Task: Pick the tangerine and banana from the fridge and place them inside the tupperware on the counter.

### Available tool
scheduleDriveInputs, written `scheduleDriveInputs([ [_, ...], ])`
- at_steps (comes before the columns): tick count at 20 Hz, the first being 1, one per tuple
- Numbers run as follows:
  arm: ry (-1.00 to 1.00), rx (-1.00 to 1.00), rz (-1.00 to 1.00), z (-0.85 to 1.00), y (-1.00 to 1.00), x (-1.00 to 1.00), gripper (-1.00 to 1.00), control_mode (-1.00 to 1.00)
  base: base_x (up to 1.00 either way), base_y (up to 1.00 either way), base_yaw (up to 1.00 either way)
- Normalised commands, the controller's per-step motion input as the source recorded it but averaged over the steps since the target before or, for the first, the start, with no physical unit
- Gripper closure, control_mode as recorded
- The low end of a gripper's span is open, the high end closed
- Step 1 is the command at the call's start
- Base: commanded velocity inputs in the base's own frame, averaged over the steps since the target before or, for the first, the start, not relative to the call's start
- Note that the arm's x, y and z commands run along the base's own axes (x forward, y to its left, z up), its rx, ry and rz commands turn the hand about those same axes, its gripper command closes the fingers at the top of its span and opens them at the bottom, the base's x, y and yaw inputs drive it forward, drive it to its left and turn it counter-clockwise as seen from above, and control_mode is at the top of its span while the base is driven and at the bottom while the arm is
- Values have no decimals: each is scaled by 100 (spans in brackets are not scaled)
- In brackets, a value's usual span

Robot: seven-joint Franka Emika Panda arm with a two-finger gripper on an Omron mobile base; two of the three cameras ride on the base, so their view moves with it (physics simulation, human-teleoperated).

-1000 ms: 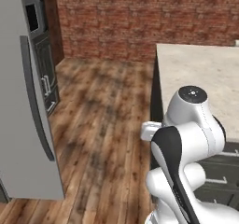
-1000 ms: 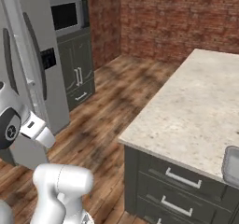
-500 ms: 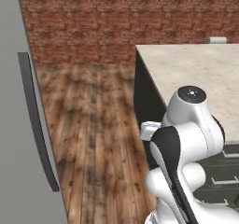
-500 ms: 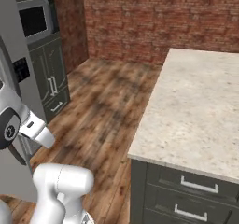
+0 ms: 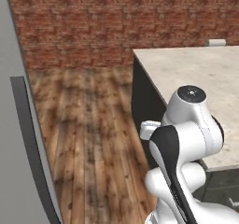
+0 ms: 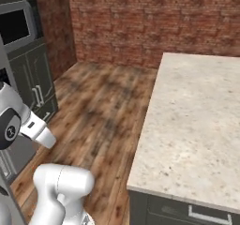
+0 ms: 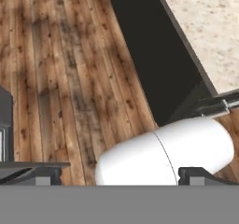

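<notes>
Hand view: the claw (image 7: 116,174) hangs over bare wood floor (image 7: 70,78), counter (image 7: 205,27) off beside it; its opening I cannot tell.

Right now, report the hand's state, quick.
Hand: cannot be told. The hand view looks down at the wood floor and counter; nothing shows between the fingers.

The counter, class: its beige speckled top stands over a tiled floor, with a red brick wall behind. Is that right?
Not quite. The floor beside the counter is brown wooden planks, not tiles, as the right base view shows plainly. The rest holds: the top is beige and speckled, and a red brick wall stands behind.
</notes>
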Motion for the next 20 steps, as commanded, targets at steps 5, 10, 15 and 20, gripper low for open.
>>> scheduleDriveInputs([
  [5, 0, 0, 0, 0, 0, 0, -100, 100, 76, 20, 0],
  [10, 0, 0, 0, 0, 0, 0, -100, 100, 81, 4, 15],
  [15, 0, 0, 0, 0, 0, 0, -100, 100, 83, 13, 58],
  [20, 0, 0, 0, 0, 0, 0, -100, 100, 73, 19, 99],
])
